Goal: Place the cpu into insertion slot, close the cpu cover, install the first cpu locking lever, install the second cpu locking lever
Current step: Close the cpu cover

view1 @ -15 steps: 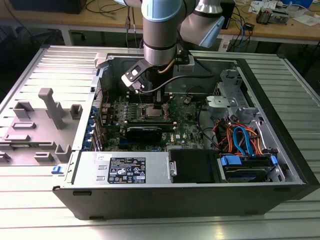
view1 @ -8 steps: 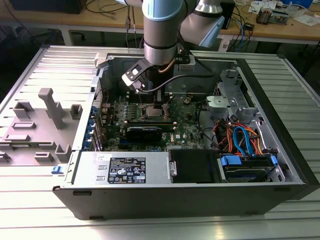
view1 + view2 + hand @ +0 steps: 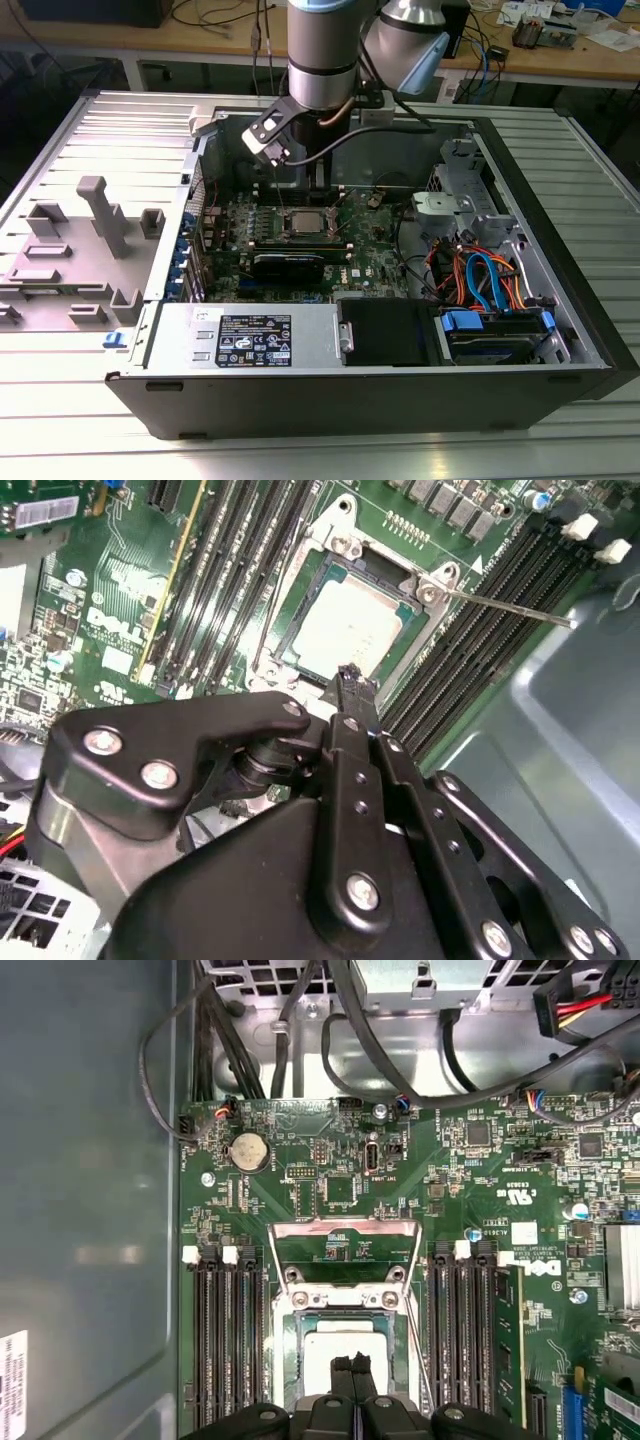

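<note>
Your gripper [image 3: 351, 1364] has its jaws pressed together, holding nothing. Just under their tips the cpu [image 3: 318, 1365] lies in the insertion slot [image 3: 292, 1360]; beyond them the cpu cover [image 3: 345, 1228] is open.

Ribbed metal table [image 3: 70, 440], wooden workbench [image 3: 565, 66] along the back, cables [image 3: 487, 52] strewn across it
</note>
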### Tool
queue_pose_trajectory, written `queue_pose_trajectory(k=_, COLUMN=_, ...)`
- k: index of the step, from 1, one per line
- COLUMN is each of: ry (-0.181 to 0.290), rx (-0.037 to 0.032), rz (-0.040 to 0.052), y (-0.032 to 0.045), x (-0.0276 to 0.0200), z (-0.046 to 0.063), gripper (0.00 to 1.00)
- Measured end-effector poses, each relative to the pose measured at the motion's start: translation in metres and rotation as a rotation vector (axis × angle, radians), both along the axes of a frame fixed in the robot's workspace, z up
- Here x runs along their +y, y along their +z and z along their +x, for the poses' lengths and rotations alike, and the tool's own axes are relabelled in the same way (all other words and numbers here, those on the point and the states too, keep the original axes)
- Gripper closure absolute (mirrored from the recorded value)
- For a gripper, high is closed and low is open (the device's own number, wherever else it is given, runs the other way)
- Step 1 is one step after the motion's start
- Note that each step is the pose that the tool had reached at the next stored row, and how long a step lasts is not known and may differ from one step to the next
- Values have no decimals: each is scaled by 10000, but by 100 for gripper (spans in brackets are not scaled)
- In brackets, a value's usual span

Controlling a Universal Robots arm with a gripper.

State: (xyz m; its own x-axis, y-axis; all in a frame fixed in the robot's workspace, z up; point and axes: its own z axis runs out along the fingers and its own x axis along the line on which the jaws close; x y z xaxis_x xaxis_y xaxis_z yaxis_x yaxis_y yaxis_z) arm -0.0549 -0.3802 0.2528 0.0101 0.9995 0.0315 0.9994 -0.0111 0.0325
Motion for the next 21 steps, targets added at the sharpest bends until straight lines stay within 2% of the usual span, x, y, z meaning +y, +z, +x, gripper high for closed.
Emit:
queue_pose_trajectory(k=4, ry=-1, rx=2, rz=-1, y=87, x=0, z=0, gripper=89)
queue_pose_trajectory(k=6, ry=0, rx=2, rz=-1, y=167, x=0, z=0, gripper=89)
queue_pose_trajectory(k=10, ry=0, rx=2, rz=-6, y=258, x=0, z=0, gripper=89)
queue_pose_trajectory(k=21, ry=-1, rx=3, rz=-31, y=272, x=1, z=4, gripper=89)
